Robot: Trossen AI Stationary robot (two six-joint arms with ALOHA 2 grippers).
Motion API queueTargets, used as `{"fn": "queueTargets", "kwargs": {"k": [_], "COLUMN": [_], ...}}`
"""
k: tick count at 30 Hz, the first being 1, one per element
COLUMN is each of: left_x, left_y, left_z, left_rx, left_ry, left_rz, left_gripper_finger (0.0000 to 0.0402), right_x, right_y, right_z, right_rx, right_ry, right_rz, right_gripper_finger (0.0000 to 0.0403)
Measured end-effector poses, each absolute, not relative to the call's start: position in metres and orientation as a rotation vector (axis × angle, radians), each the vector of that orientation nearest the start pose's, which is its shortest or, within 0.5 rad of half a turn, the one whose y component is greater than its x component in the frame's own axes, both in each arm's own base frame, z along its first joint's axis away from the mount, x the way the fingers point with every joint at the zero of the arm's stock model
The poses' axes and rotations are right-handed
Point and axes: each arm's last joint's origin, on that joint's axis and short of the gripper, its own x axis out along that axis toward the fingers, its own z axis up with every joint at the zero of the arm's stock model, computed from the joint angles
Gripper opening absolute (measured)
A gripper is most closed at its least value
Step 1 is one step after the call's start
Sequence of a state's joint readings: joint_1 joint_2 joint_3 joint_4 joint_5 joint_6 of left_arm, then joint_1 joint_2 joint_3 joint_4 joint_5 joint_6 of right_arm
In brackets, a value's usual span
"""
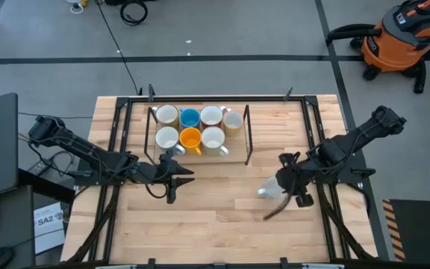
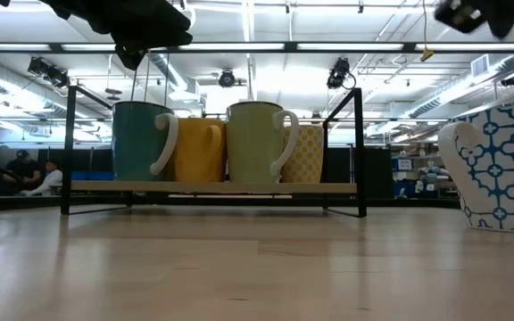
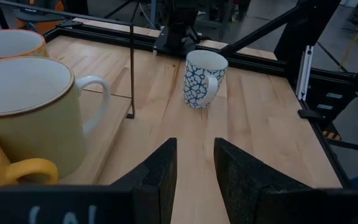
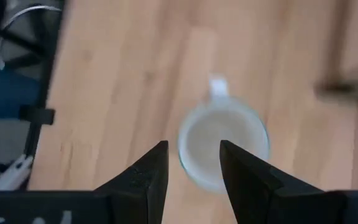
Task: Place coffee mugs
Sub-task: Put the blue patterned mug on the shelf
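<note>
The coffee mugs are mostly sorted already: seven of them sit packed in two rows on the rack (image 1: 246, 133) at the far middle of the table (image 1: 215, 217). That's a blue one (image 1: 189, 117), an orange-yellow one (image 1: 190, 139), and the rest white or cream inside, plus one patterned cream mug (image 1: 233, 119) at the right end of the far row. So I'd say the job is nearly done, with just one straggler left.

That's the blue-and-white patterned mug (image 3: 202, 78), standing upright on bare wood to the right and nearer than the rack, handle out to the side, empty inside.

The right gripper (image 4: 190, 163) hangs right above it with its jaws spread, not touching it yet as far as I can tell. The left gripper (image 3: 194, 160) waits just near of the rack's left half, fingers a little apart and holding nothing.
</note>
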State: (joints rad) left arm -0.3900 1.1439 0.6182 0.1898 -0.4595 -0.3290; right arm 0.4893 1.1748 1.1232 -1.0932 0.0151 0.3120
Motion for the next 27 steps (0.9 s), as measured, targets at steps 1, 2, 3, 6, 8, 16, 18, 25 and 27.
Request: {"fn": "queueTargets", "kwargs": {"k": [1, 2, 3, 6, 8, 16, 18, 25, 27], "left_x": [0.228, 0.228, 0.228, 0.228, 0.228, 0.228, 0.228, 0.228, 0.228], "left_y": [-0.080, -0.080, -0.080, -0.080, -0.080, -0.080, -0.080, -0.080, -0.080], "left_z": [0.242, 0.242, 0.242, 0.242, 0.242, 0.242, 0.242, 0.242, 0.242], "left_rx": [-0.188, -0.188, -0.188, -0.187, -0.187, -0.186, -0.187, -0.186, -0.186], "left_ry": [0.291, 0.291, 0.291, 0.291, 0.291, 0.292, 0.291, 0.291, 0.291], "left_rz": [0.118, 0.118, 0.118, 0.118, 0.118, 0.118, 0.118, 0.118, 0.118], "left_gripper_finger": [0.0112, 0.0112, 0.0112, 0.0112, 0.0112, 0.0112, 0.0112, 0.0112, 0.0112], "right_x": [0.180, 0.178, 0.177, 0.173, 0.172, 0.169, 0.169, 0.176, 0.178], "right_y": [0.094, 0.091, 0.089, 0.084, 0.082, 0.069, 0.066, 0.061, 0.061], "right_z": [0.305, 0.304, 0.302, 0.294, 0.287, 0.256, 0.251, 0.249, 0.250], "right_rx": [0.038, 0.094, 0.147, 0.267, 0.329, 0.495, 0.509, 0.565, 0.578], "right_ry": [1.204, 1.238, 1.263, 1.333, 1.355, 1.415, 1.419, 1.379, 1.363], "right_rz": [0.185, 0.127, 0.072, -0.077, -0.152, -0.396, -0.413, -0.412, -0.403], "right_gripper_finger": [0.0149, 0.0149, 0.0149, 0.0149, 0.0149, 0.0149, 0.0149, 0.0149, 0.0149]}}
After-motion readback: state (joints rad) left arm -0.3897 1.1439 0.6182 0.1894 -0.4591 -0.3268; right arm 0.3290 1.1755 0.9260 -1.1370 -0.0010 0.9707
